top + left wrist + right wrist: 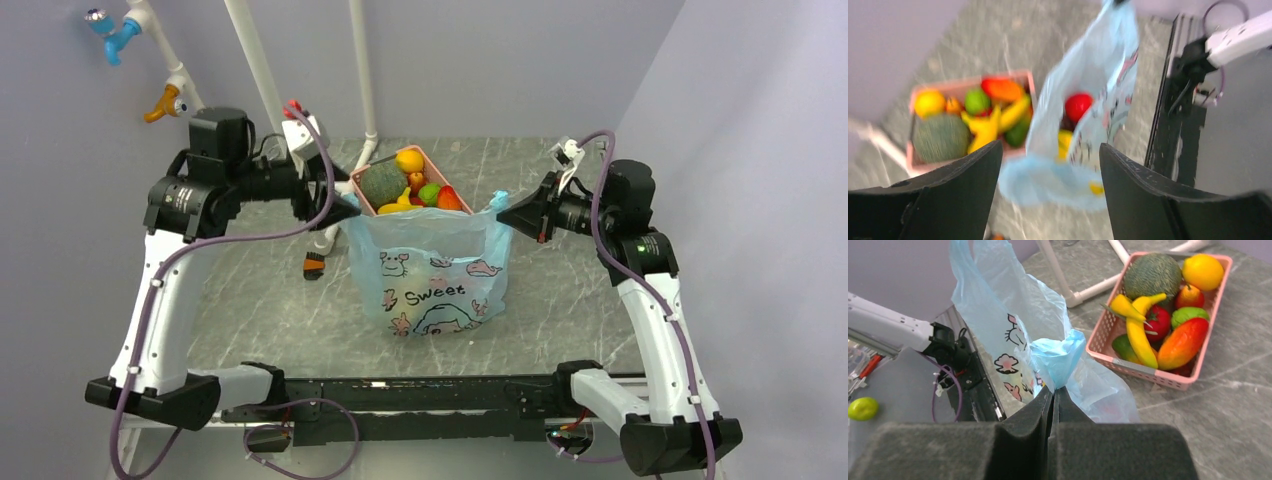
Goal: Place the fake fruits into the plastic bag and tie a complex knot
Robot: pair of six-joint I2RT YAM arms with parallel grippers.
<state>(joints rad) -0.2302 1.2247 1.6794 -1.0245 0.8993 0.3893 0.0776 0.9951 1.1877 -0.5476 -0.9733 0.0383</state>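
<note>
plastic bag (998, 325) pinched in right tool (1054, 390), left tool (1050, 147) spread beside it

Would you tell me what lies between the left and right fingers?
The plastic bag hangs there, pinched by the right fingers, the left fingers open beside it; the top external view shows this.

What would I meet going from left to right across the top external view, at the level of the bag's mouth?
left claw → plastic bag → right claw
</note>
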